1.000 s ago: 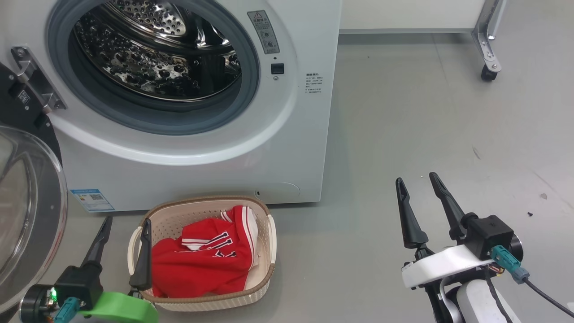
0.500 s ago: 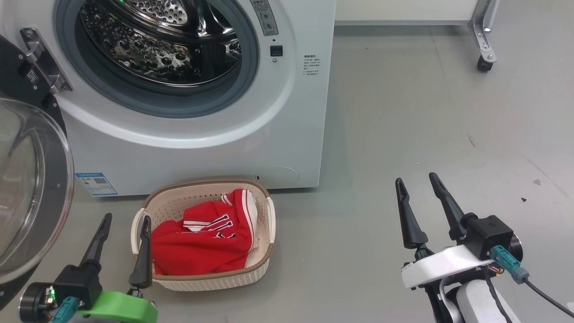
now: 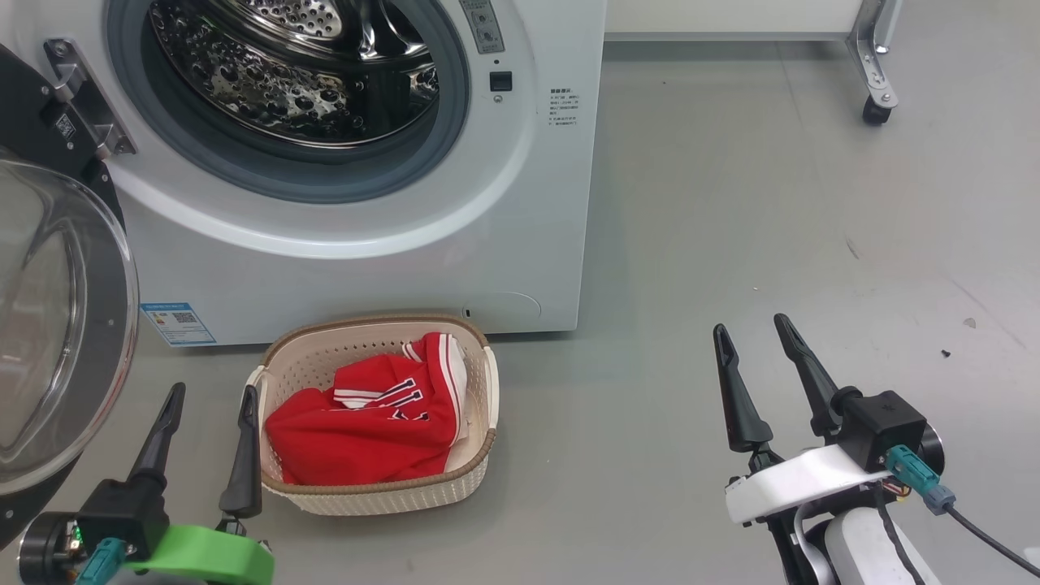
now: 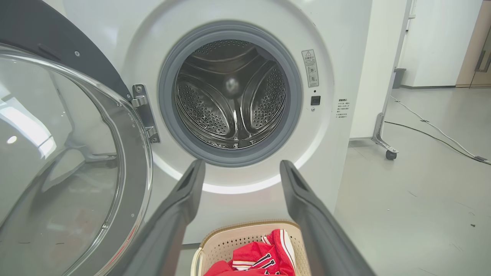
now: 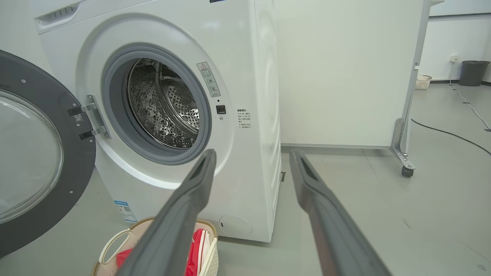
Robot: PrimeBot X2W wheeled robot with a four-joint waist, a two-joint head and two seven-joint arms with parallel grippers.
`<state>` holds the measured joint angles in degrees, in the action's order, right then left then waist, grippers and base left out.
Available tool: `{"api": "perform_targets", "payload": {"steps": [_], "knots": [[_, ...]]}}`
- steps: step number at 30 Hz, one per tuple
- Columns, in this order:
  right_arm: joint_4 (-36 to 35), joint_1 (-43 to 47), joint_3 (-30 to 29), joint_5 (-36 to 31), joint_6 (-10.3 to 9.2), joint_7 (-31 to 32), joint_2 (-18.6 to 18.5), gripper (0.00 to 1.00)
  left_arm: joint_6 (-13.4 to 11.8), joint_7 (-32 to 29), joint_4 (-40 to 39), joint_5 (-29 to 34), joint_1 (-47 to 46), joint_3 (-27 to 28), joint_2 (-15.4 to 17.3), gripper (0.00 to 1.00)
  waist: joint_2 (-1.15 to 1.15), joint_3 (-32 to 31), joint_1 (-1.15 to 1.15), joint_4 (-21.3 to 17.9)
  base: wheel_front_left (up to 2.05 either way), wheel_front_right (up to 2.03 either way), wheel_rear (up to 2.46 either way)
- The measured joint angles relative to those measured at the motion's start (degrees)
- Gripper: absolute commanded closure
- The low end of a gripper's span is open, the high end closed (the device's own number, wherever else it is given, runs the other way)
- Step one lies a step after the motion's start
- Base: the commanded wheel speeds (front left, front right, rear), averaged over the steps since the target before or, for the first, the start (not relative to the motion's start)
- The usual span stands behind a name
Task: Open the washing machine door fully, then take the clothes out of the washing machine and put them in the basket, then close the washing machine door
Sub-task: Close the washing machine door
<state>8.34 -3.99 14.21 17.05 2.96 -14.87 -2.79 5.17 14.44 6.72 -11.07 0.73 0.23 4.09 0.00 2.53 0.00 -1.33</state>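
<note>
The big white front-loading washing machine [image 3: 504, 227] stands with its mouth open. A grey rubber gasket [image 3: 455, 122] rings a perforated steel drum [image 3: 276, 73], and no garment can be seen in the part of the drum that shows. A small blue label [image 3: 177, 322] sits low on the front, with printed text beside the opening.

The large round washing machine door [image 3: 49, 325], a wide glossy black rim around a clear bulging glass bowl, hangs swung out to the left on its metal hinge [image 3: 85, 101].

On the grey floor just in front of the machine sits the small cream perforated plastic basket [image 3: 390, 497] with a brown woven-look rim and loop side handles. The bright red jersey clothes [image 3: 357, 431], with white and dark striped trim, lie crumpled inside it and cover most of its bottom.

The left gripper [image 3: 211, 392] hovers just beside the basket's left end, fingers spread wide and holding nothing. The right gripper [image 3: 750, 325] is well apart over bare floor, likewise spread wide and empty.
</note>
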Motion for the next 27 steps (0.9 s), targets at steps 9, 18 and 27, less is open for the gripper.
{"api": "perform_targets", "payload": {"steps": [9, 18, 27], "knots": [[0.1, 0.0, 0.0, 0.0, 0.01, 0.0, 0.0, 0.00, 0.0, 0.0, -0.1, 0.0, 0.1, 0.6, 0.0, 0.00, 0.00, 0.0, 0.00, 0.2, 0.00, 0.00, 0.00], [0.3, 0.0, 0.1, 0.0, 0.04, 0.0, 0.0, 0.00, 0.1, 0.0, -0.3, 0.1, 0.5, 0.4, 0.0, 0.00, 0.00, 0.1, 0.00, 0.2, 0.00, 0.00, 0.00], [0.3, 0.0, 0.1, 0.0, 0.18, 0.0, 0.0, 0.00, 0.1, 0.0, -0.2, 0.2, 0.5, 0.7, -0.2, 0.00, 0.00, 0.2, 0.00, 0.2, -0.07, 0.13, -0.07]]}}
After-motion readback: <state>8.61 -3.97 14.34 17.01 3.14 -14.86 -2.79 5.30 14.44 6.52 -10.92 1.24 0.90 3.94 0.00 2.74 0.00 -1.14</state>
